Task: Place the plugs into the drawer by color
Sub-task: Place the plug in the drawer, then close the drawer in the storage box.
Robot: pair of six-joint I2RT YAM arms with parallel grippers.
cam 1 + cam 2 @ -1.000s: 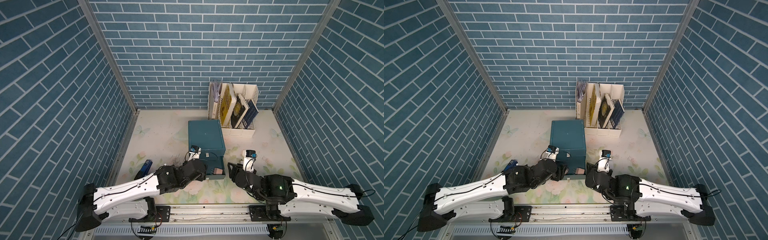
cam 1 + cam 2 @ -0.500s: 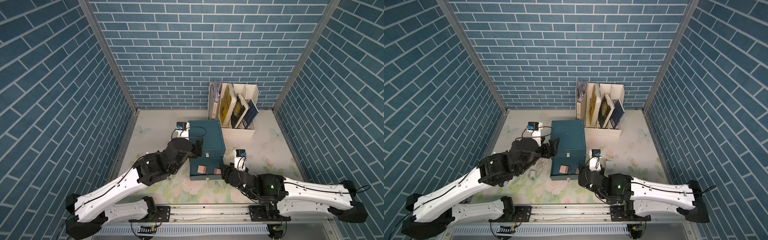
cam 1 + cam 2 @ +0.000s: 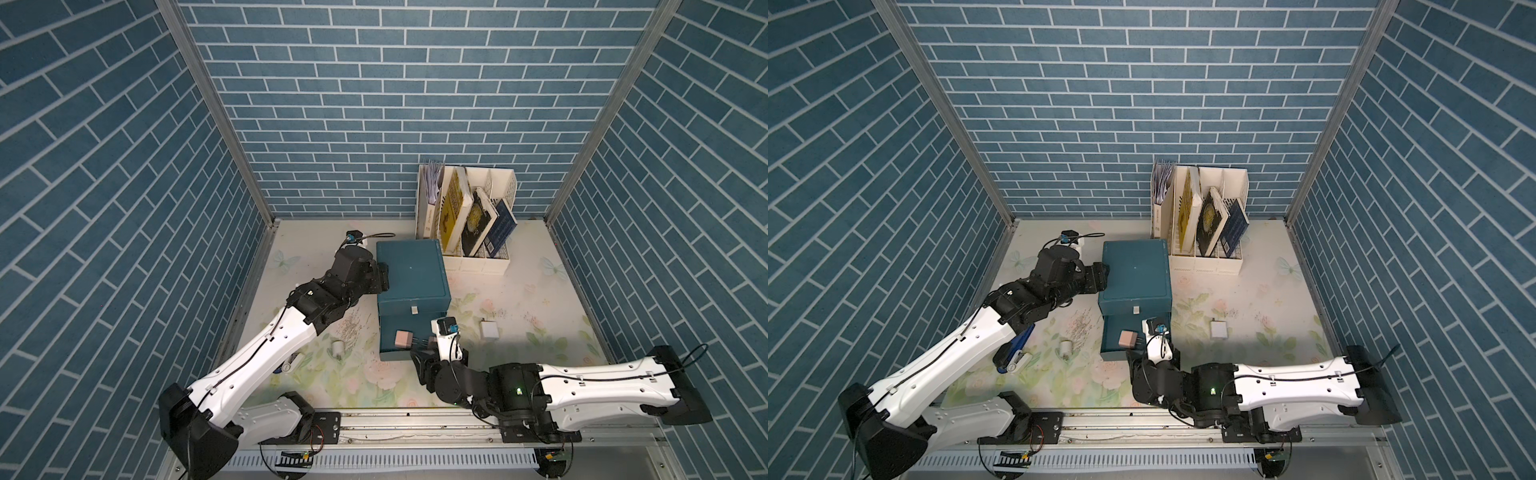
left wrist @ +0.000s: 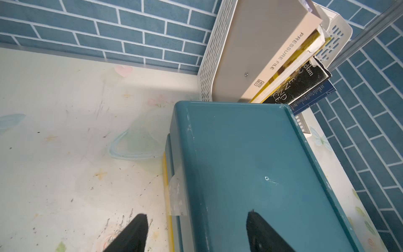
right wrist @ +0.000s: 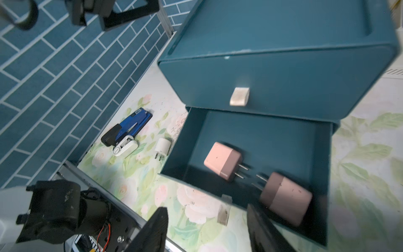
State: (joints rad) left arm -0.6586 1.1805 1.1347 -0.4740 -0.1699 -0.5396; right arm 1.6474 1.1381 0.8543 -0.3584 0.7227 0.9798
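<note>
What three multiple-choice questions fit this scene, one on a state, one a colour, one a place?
1. The top drawer of the cabinet is: A shut; B pulled out; C removed.
2. The plugs in the open drawer are: A white; B pink; C green.
3. The blue stapler lies: A in the open drawer; B atop the cabinet; C on the mat.
Answers: A, its front sits flush with the cabinet; B, both look pink in the right wrist view; C, it rests on the floral mat.

Your right arm [image 3: 453, 374] nearly covers the second pink plug [image 5: 285, 198] in both top views; the wrist view blurs it. Your left arm [image 3: 967, 345] hides part of the stapler [image 3: 1016, 353]. Left pincer [image 4: 196, 213] and right pincer [image 5: 206, 207] fingers run off frame.
</note>
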